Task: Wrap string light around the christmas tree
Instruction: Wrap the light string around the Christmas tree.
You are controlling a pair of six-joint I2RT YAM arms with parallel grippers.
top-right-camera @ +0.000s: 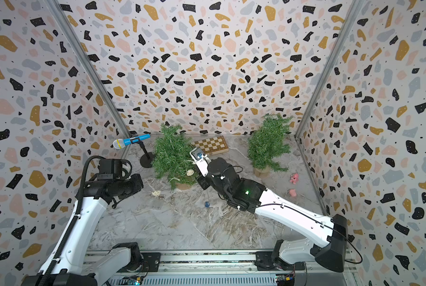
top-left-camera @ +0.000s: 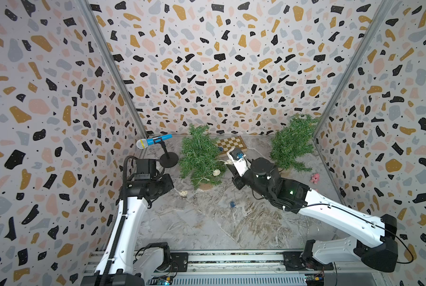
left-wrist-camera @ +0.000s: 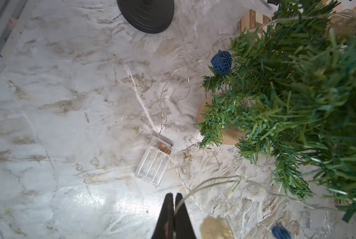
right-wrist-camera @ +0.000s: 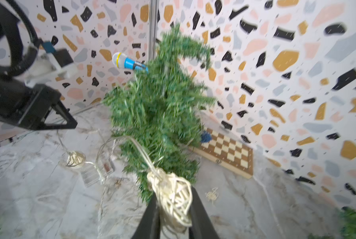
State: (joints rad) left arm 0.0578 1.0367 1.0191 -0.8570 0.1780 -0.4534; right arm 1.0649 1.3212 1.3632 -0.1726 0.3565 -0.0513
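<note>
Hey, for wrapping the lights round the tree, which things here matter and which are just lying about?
Part of the job: Christmas tree between the arms; string light; its battery box; left gripper and right gripper, both shut on the string light.

Just lying about: second tree; microphone on its stand; chessboard; pink toy.

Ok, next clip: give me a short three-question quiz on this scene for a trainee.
1. True or false: the right pincer is shut on a cream wicker light ball.
2. The left pincer pinches: A) the string light's wire; B) the battery box; C) a branch.
3. What lies flat between the two trees?
Key: 1 true; 2 A; 3 the chessboard.
</note>
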